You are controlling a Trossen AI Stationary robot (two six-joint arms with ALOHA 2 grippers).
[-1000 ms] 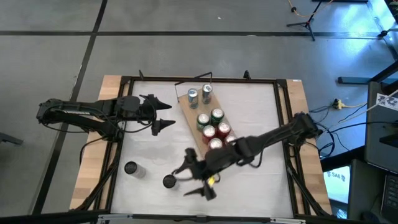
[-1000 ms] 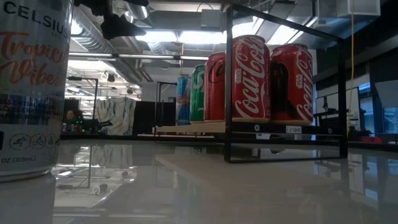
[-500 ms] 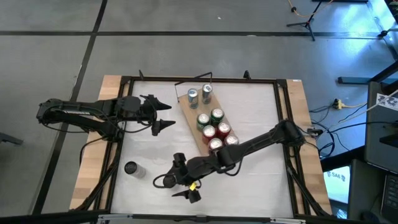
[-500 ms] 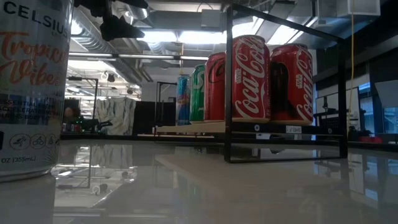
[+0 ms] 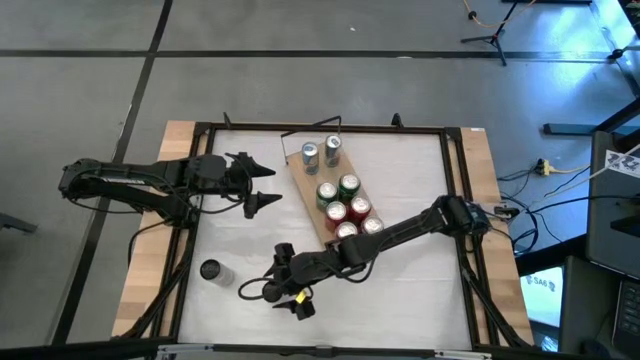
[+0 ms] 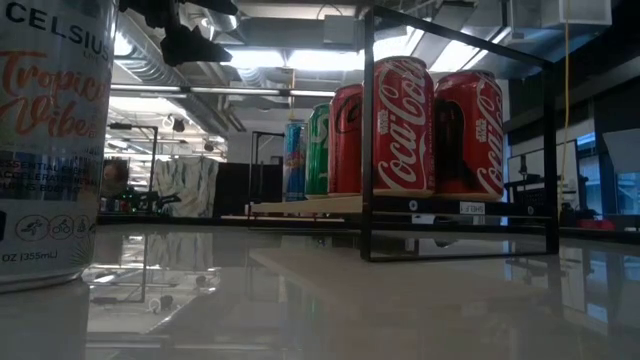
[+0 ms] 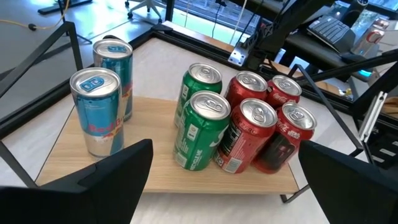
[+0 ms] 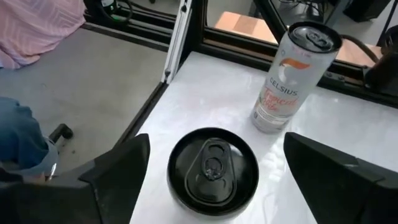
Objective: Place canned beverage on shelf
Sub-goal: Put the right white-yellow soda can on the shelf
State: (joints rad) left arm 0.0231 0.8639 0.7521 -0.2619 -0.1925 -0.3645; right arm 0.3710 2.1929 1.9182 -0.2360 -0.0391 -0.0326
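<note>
Cans [image 5: 348,208] crowd the shelf [image 5: 300,172]; Celsius can [image 5: 210,271] stands apart.

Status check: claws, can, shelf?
Right claw open, straddling black can, no grip yet. Left claw open, waiting beside shelf. Celsius can stands close behind black can.
</note>
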